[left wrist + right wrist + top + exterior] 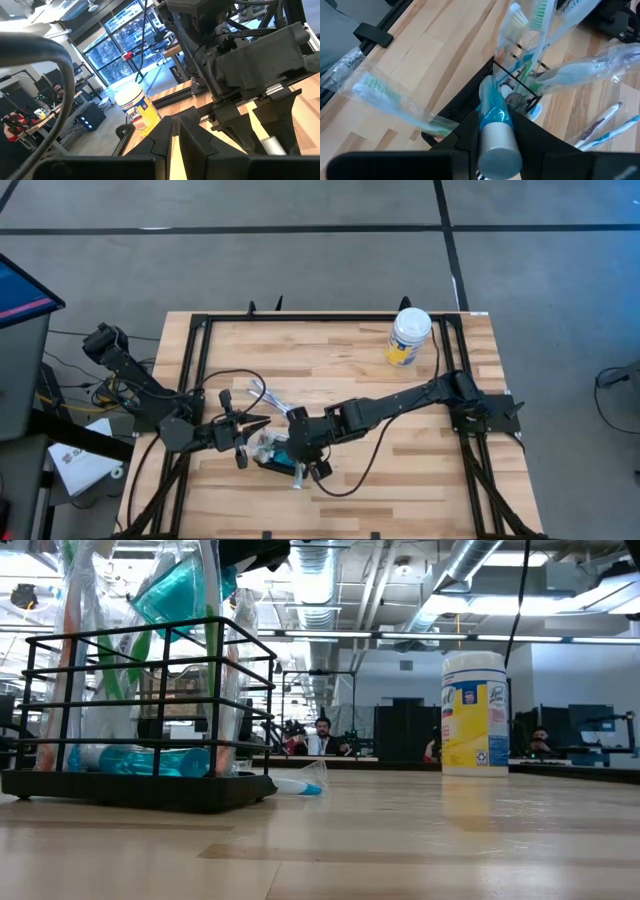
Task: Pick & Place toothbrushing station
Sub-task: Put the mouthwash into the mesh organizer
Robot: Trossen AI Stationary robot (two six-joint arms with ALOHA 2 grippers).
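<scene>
Right gripper pinching a teal tube over the toothbrushing station; left gripper pressed shut beside it.

You have the toothbrushing station (277,452), a black wire-frame rack on a solid black base, sitting on the pale wood-plank table (340,350) near its front edge, between the two arms. It holds toothbrushes (532,22) in crinkly clear plastic sleeves. Your right gripper (495,131) hangs right above the rack, its fingers clamped on a glossy teal tube (493,107) with a rounded grey cap. Your left gripper (252,425) sits just beside the rack's left end, its dark pointed fingers (165,132) pressed together with nothing between them. More wrapped brushes (268,396) lie loose on the wood behind the rack. A white-lidded, yellow-labelled round canister (408,337) stands well apart near the far right corner.
</scene>
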